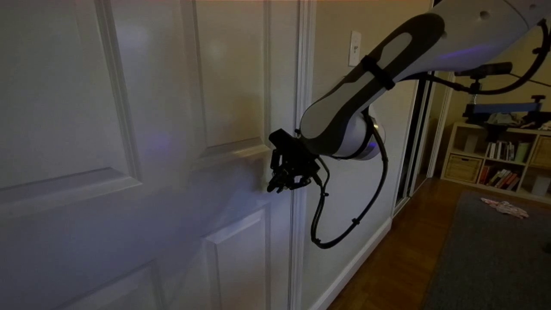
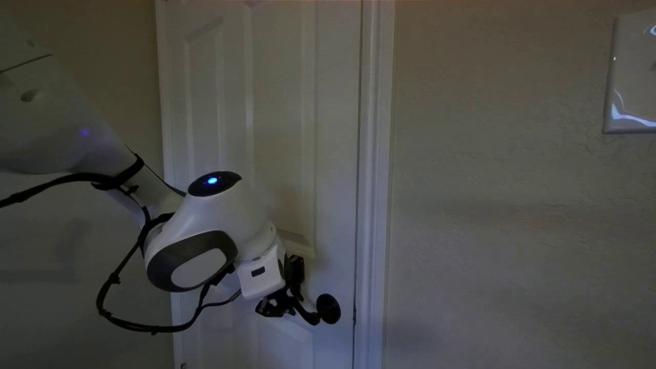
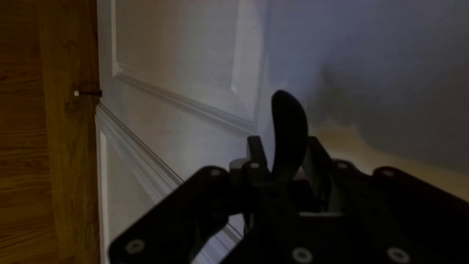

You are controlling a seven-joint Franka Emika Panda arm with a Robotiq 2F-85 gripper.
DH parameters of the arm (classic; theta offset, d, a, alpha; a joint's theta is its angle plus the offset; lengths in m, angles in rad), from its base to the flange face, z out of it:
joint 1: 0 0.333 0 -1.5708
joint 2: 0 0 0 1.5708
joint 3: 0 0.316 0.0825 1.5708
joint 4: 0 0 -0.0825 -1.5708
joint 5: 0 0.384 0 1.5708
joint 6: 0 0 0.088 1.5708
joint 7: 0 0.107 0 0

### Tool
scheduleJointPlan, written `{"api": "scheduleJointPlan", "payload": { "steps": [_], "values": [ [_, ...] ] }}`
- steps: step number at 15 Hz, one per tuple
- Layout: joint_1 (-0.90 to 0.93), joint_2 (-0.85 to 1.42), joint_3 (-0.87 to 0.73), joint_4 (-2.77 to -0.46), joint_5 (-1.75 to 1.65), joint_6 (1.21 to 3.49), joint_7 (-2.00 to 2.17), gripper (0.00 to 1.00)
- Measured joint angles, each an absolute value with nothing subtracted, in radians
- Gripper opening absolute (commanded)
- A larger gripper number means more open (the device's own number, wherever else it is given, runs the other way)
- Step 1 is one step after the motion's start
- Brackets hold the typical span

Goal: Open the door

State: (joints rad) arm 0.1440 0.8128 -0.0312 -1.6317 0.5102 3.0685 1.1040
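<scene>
The tall white panelled door stands slightly ajar; it also shows in an exterior view and in the wrist view. Its black lever handle sits near the latch edge. In the wrist view the lever slants up between my two fingers, its rounded end past the tips. My gripper is mostly closed around it, seemingly touching both fingers; narrow gaps show beside the lever. My gripper hides most of the handle in an exterior view, where it is dark against the door.
The white door frame and wall with a light switch stand beside the door. A cable loop hangs below the wrist. A door stop shows at the door's bottom edge. A rug and shelf are farther back.
</scene>
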Motion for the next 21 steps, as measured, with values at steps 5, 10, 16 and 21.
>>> {"api": "scheduleJointPlan", "payload": {
  "steps": [5, 10, 16, 21],
  "values": [
    [0.149, 0.815, -0.036, -1.627, 0.510, 3.071, 1.113, 0.12],
    [0.150, 0.832, -0.037, -1.614, 0.494, 3.065, 1.113, 0.12],
    [0.151, 0.940, -0.043, -1.508, 0.428, 3.025, 1.112, 0.12],
    [0.166, 0.966, -0.074, -1.495, 0.398, 2.990, 1.112, 0.12]
  ]
}}
